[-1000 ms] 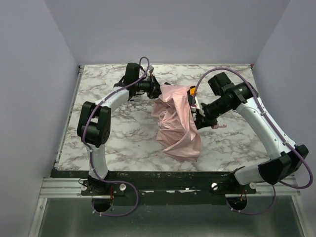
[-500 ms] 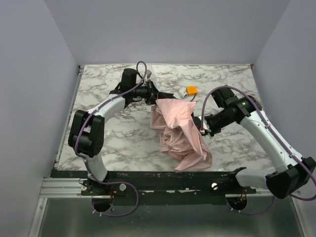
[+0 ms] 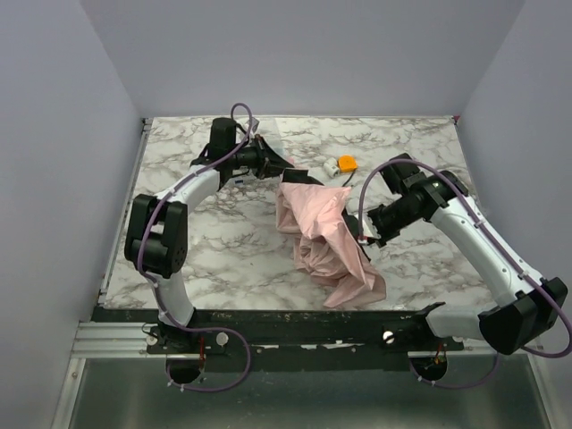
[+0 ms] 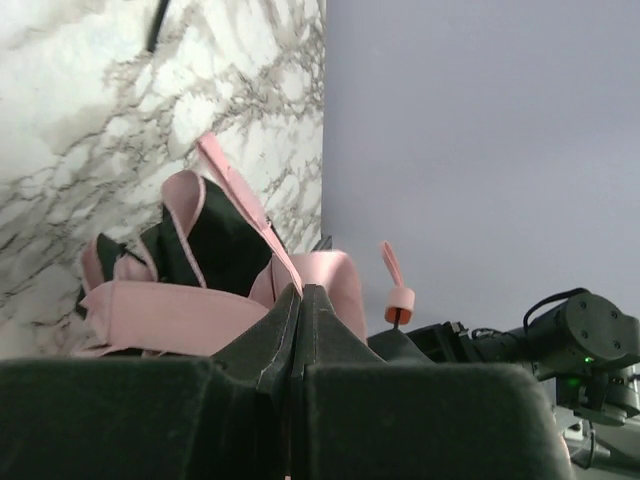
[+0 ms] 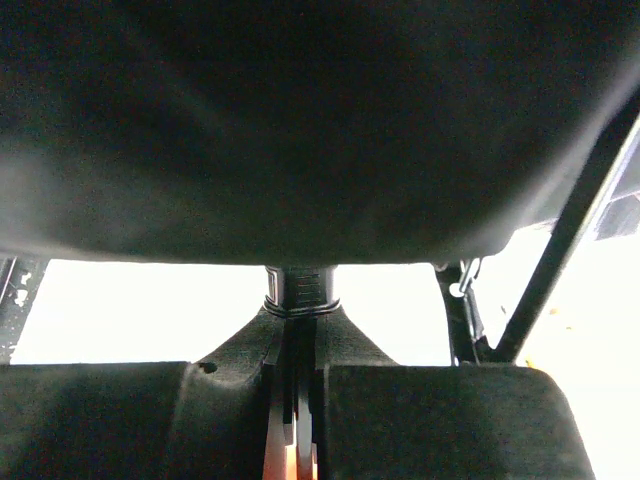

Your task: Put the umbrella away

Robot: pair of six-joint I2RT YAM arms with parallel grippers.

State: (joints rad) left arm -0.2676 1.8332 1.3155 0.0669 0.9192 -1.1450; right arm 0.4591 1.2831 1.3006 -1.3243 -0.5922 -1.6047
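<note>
Top external view: umbrella (image 3: 326,237) hangs as a crumpled pale pink bundle above the marble table (image 3: 197,259), approx. mid-table and trailing twd the near edge, canopy slack & folded over itself. Left gripper (image 3: 284,172) sits at the bundle's far end, clenched on the fabric edge. Left wrist cam confirms this: fingers (image 4: 335,345) pressed together w/ a pink fold pinched between them, black lining showing in the bunched cloth beyond. Right gripper (image 3: 365,234) is tucked against the bundle's right side. Right wrist cam shows it under the dark canopy, jaws closed tight around a black ribbed collar (image 5: 297,288) of the umbrella, thin black ribs (image 5: 565,240) off to the right. Orange-and-white gadget (image 3: 345,164) sits on the table just beyond the fabric, btwn the two arms, not touching either.
</note>
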